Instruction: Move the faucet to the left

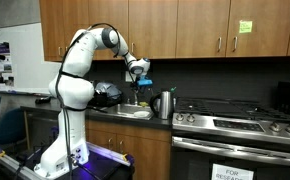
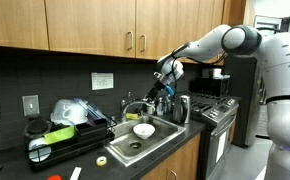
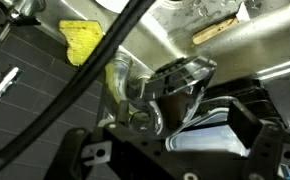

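The faucet (image 2: 135, 107) (image 1: 136, 97) is a slim silver tap with a thin curved spout, standing at the back of the sink (image 2: 157, 140). In an exterior view it stands just below my gripper. My gripper (image 2: 162, 90) hangs over the sink at the faucet's top, also seen in an exterior view (image 1: 142, 82). In the wrist view the shiny spout (image 3: 130, 92) lies between my dark fingers, nearer one of them. The fingers stand wide apart and look open (image 3: 170, 140). I cannot see them touching the spout.
A shiny steel kettle (image 2: 182, 108) with a dark handle stands beside the sink's right end, next to the stove (image 1: 235, 122). A white bowl (image 2: 143, 130) lies in the sink. A dish rack (image 2: 65, 138) sits on its other side. Cabinets hang overhead.
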Motion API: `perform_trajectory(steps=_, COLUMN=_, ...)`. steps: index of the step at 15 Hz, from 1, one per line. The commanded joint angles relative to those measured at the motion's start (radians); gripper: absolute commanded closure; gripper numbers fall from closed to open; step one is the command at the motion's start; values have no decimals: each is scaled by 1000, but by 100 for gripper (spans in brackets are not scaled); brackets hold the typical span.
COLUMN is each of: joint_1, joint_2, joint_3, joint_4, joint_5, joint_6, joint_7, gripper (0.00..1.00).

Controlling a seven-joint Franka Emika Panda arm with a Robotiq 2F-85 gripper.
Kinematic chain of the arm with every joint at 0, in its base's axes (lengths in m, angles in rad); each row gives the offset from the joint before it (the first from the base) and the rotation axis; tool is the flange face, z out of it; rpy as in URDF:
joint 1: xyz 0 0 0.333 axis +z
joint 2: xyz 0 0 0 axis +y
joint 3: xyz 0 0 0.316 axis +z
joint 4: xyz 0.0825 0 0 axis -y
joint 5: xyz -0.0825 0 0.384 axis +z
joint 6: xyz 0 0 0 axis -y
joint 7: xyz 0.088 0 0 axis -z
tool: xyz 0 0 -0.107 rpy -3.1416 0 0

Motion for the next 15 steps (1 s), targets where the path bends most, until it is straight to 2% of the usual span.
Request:
perform_trajectory(steps=1, joint_1=-12, joint_2=56, joint_3=19, joint_4=84, joint_5=-1, joint_6=-35, joint_7=10, gripper=0)
perform_trajectory(steps=8, joint_1=3, joint_2=77, joint_3=20, joint_4=108, joint_5=-41, joint_6=-56, joint_7=110, gripper=0)
perform_trajectory(steps=10, joint_1=14, joint_2=63, joint_3=14, joint_4=98, joint_5=-88, joint_6=-62, joint_7=172, gripper=0)
perform_trajectory(steps=15, joint_1=23, joint_2=53, joint_3=33, joint_4=121, joint_5=-214, joint_6=-165, joint_7=329, gripper=0)
